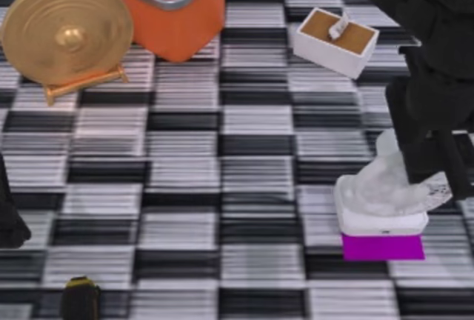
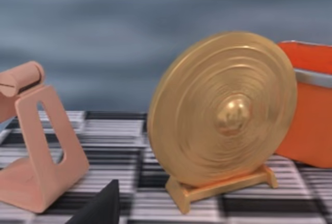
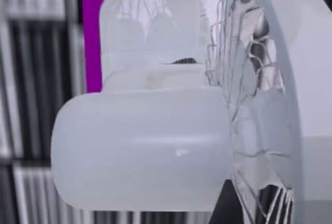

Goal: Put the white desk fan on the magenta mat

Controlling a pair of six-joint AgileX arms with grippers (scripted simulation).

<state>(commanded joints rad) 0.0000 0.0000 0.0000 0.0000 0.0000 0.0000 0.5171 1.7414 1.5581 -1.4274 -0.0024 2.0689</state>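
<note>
Whether the right gripper's [image 1: 415, 158] fingers clasped the white desk fan [image 1: 381, 201] could not be told from above; it hung over the fan, whose base sat on the magenta mat [image 1: 383, 247] at the table's right. The left arm sat parked at the left edge. The right wrist view showed the fan's housing over the mat, seemingly upright.

We are finding no readable text, label, brand, number or sign in any view. The white desk fan [image 1: 381, 201], the magenta mat [image 1: 383, 247], the orange bin [image 1: 172, 5], the gold disc [image 1: 65, 32] and the white open box [image 1: 337, 40] are all showing plain surfaces, and the checkered tabletop [image 1: 185, 187] is carrying only stripes.
</note>
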